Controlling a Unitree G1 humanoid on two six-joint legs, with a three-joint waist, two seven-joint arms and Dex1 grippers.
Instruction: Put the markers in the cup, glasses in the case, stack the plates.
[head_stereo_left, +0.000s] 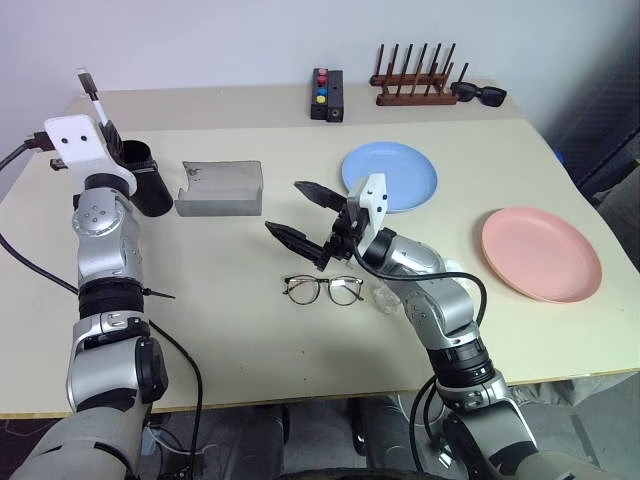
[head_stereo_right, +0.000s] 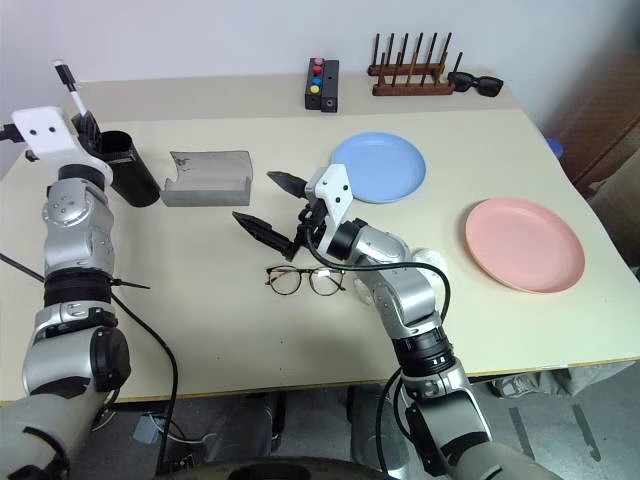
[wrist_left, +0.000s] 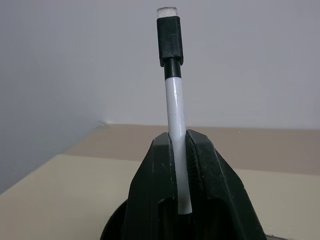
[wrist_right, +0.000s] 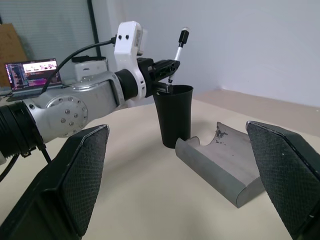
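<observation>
One marker (wrist_left: 175, 110), the one with the white barrel and black cap, was held upright between the closed fingers of the left gripper (head_stereo_left: 110, 135), just above the rim of the black cup (wrist_right: 173, 115) at the left side of the table (head_stereo_left: 250, 340). The marker was judged to be light and stiff, with a smooth barrel that could slip; it was gripped low on the barrel, so most of its length stood free above the fingers. A second marker could not be made out.

The right gripper (head_stereo_left: 302, 212) was held with its fingers spread wide and empty, above the table between the case (head_stereo_left: 220, 187) and the glasses (head_stereo_left: 323, 290). The glasses lay flat on the table, lenses up, just in front of this gripper. They were judged to be very light and fragile: the thin wire would bend under a hard squeeze and the lenses could be scratched. The bridge between the lenses, or one side of the frame near a hinge, was judged to be the safest place for a gentle hold.

The grey case lay open beside the cup. It looked hard and light, so it could slide when something was pushed into it.

The blue plate (head_stereo_left: 390, 176) and the pink plate (head_stereo_left: 541, 253) lay well apart at the right side, not yet stacked. They looked light, stiff and shallow, so the rim was judged to be the only good place to pinch.
</observation>
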